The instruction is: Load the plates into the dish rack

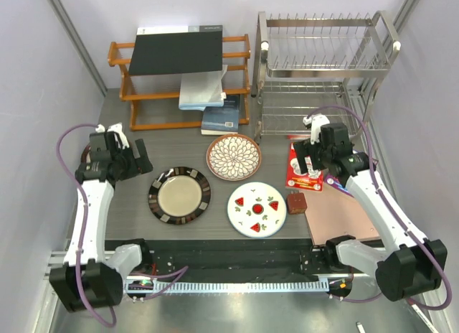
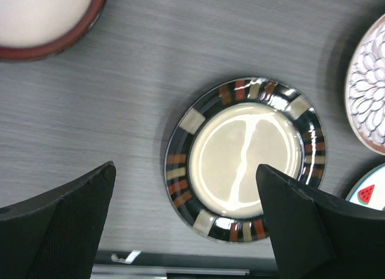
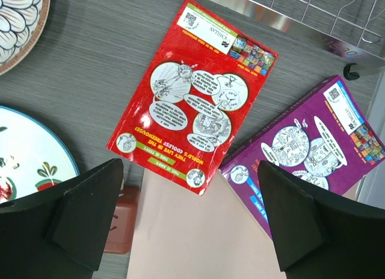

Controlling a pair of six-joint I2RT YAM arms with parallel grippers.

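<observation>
Four plates (image 1: 179,194) lie flat on the table (image 1: 165,143), outside the dish rack (image 1: 319,72); left gripper (image 2: 185,168) and right gripper (image 3: 191,165) gape wide.

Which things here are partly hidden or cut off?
Maroon-rimmed plate: left wrist view, cut by the top-left corner; top view, mostly under the left gripper.
Purple card: top view, mostly under the right arm.
Brown cube: right wrist view, partly behind a finger.
</observation>
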